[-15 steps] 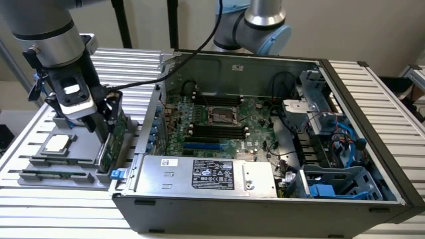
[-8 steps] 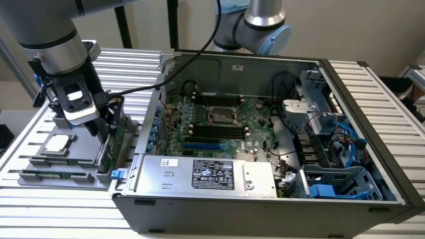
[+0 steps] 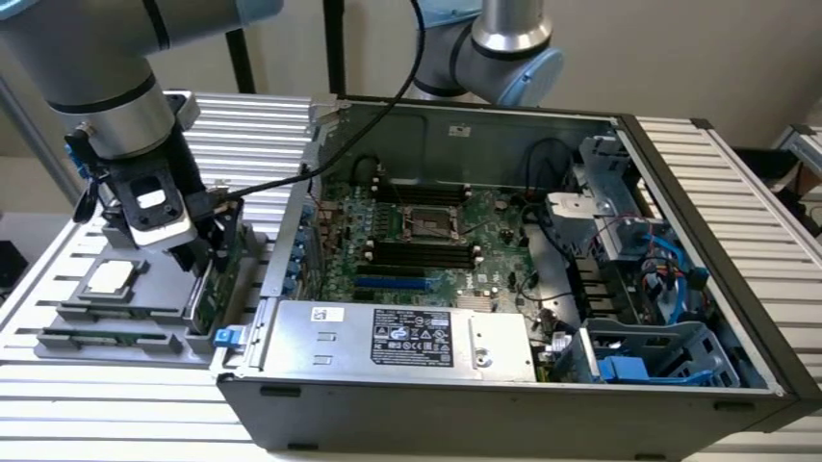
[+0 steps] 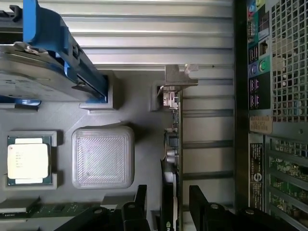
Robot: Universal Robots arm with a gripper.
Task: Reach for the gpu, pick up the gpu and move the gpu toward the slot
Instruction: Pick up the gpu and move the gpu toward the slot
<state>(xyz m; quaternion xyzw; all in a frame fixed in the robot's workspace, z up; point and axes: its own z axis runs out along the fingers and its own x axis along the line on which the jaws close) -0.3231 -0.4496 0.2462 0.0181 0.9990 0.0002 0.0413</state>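
The gpu (image 4: 172, 144) stands on edge in a holder on the grey tray (image 4: 103, 110), dark and thin, with its silver bracket (image 4: 180, 77) at the far end. In the exterior view the gpu (image 3: 212, 279) is a green card at the tray's edge, beside the computer case. My gripper (image 4: 168, 207) is open and straddles the card's near end. One black finger (image 4: 139, 202) is on each side, with a gap between each finger and the card. From the exterior view my gripper (image 3: 195, 255) reaches down onto the tray. The blue slot (image 3: 392, 284) lies on the motherboard inside the case.
On the tray are a silver hard drive with a blue frame (image 4: 43, 72), a square silver chip (image 4: 28, 160) and a memory stick (image 4: 29, 209). The open computer case (image 3: 719, 318) sits at the exterior view's right, and its rear panel (image 4: 269, 120) is close to the gpu.
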